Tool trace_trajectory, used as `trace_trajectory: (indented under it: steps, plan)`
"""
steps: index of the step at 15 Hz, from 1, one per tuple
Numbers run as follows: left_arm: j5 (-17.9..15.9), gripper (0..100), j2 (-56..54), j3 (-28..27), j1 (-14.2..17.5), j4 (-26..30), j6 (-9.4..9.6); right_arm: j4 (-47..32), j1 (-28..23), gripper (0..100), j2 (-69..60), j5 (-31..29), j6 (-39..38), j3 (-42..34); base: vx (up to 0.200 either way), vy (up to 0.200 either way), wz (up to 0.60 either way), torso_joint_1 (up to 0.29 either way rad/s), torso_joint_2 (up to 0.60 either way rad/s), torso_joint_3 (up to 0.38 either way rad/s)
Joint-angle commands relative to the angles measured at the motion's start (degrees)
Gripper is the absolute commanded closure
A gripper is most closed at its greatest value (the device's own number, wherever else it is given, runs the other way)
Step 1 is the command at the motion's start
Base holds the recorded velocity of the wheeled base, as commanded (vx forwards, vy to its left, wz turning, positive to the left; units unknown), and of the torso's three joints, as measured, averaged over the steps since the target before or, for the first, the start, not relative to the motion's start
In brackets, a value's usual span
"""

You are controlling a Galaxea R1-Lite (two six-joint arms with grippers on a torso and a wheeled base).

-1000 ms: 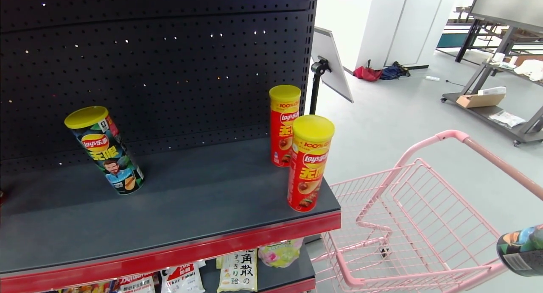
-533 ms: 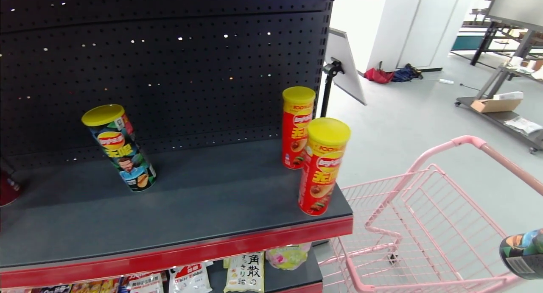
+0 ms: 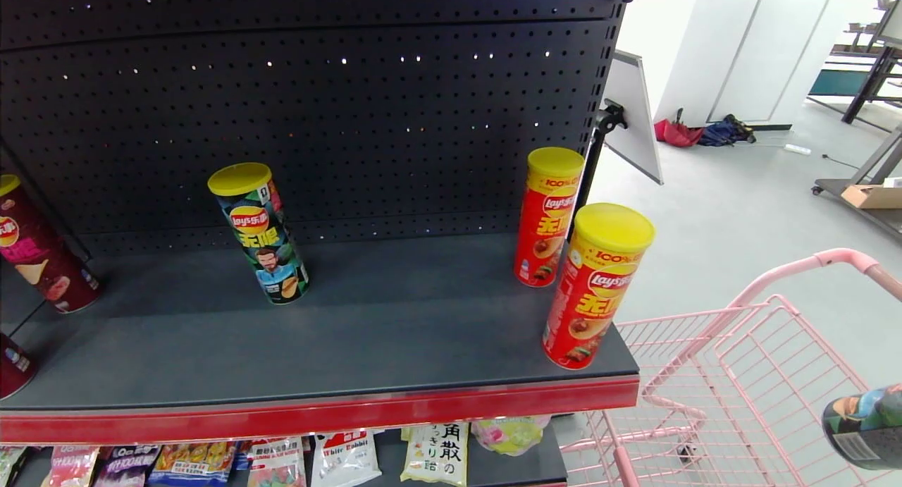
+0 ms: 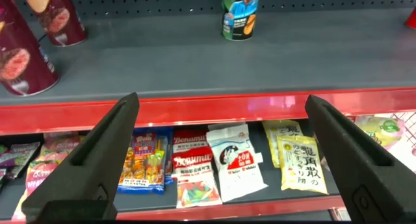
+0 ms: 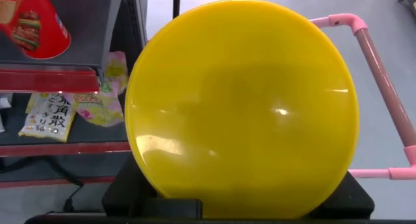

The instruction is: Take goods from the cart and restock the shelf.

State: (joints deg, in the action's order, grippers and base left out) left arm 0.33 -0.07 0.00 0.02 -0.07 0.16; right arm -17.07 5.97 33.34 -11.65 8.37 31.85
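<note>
Panned leftward over the past second, the head camera now takes in maroon cans [image 3: 39, 244] at the left end of the shelf [image 3: 352, 346]; the goods themselves have not shifted. Off the shelf's right end, the right tool [image 5: 240, 208] is clamped on a dark-printed chip can [image 3: 863, 427], over the pink wire cart [image 3: 740, 353] and lower than the shelf deck. Before the shelf's red front lip, the left tool [image 4: 218, 162] hangs with fingers spread wide, holding nothing. These cans are tall, slim, glossy cylinders with smooth yellow plastic lids, and likely quick to topple. Greatest risk: the red can [image 3: 595, 286] perched at the shelf's front right corner could be clipped by the incoming can and knocked off the edge.
</note>
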Motion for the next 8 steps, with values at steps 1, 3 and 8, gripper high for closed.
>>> trace_trajectory:
  steps: [1, 3, 8]
  plan:
    - [0.0, 0, 0.1, 0.0, 0.1, 0.0, 0.02, 0.1, -0.1, 100, 0.1, 0.1, -0.2, -0.1, 0.0, 0.0, 0.0, 0.0, 0.0, 0.0]
    - [0.0, 0, 0.1, 0.0, 0.1, 0.0, 0.02, 0.0, -0.2, 100, -0.9, 0.1, -0.6, -0.4, 0.0, 0.0, 0.0, 0.0, 0.0, 0.0]
    - [0.0, 0, 0.1, 0.0, 0.1, 0.0, 0.11, 0.0, -0.2, 100, -2.9, 0.0, -0.4, -2.1, 0.0, 0.04, 0.0, 0.0, 0.0, 0.001]
